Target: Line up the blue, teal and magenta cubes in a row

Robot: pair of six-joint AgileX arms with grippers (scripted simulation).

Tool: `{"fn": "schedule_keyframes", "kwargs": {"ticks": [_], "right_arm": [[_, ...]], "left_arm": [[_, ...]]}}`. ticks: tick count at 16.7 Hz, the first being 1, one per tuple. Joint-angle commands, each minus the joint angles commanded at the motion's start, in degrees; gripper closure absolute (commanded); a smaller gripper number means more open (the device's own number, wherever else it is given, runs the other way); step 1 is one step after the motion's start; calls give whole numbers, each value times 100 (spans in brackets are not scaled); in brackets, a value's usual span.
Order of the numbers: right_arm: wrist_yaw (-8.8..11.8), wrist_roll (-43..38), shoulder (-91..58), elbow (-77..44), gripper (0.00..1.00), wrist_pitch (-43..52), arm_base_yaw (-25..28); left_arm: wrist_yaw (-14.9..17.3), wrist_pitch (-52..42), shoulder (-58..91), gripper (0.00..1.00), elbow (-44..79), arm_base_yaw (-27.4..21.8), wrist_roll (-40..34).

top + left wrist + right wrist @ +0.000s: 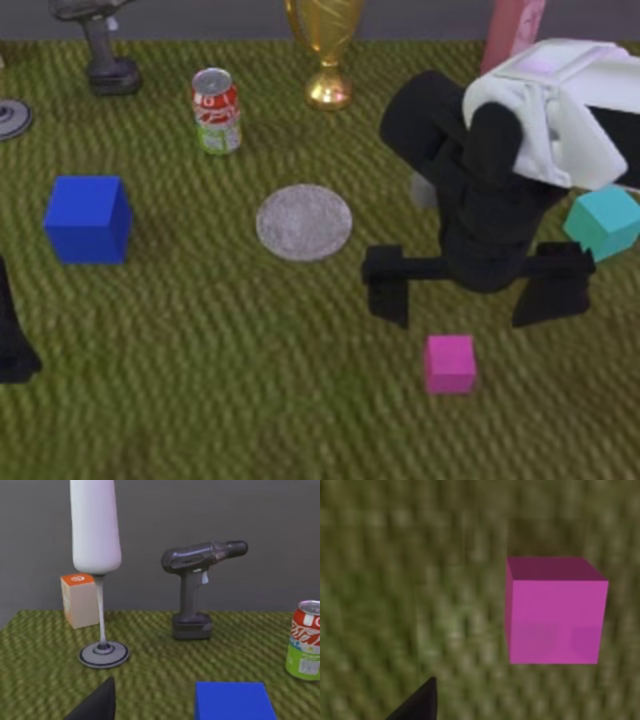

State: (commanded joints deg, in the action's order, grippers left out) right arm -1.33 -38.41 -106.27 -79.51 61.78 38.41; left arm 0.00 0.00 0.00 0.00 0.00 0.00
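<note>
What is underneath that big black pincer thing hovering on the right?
Under the open right pincer lies only bare green mat; the magenta cube sits just in front. The arm's body hides some mat beside the teal cube.

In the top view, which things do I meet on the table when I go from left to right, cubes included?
Blue cube → can → silver disc → magenta cube → teal cube.

You're looking at a rendered tabletop test scene: green woven mat (200, 400), grey backdrop, random props like drill (197, 592), soda can (216, 110), trophy (327, 50) at 12 o'clock.
</note>
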Motion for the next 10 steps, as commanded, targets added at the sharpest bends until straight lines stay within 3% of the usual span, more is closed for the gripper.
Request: {"fn": "schedule_keyframes", "kwargs": {"ticks": [5,10], "right_arm": [[10,626,-315,-409,0,146,-376],[44,2545,-1059,-1351,0,498,-1427]], "left_arm": [[0,0,0,0,0,0,0],[0,0,0,0,0,0,0]]}}
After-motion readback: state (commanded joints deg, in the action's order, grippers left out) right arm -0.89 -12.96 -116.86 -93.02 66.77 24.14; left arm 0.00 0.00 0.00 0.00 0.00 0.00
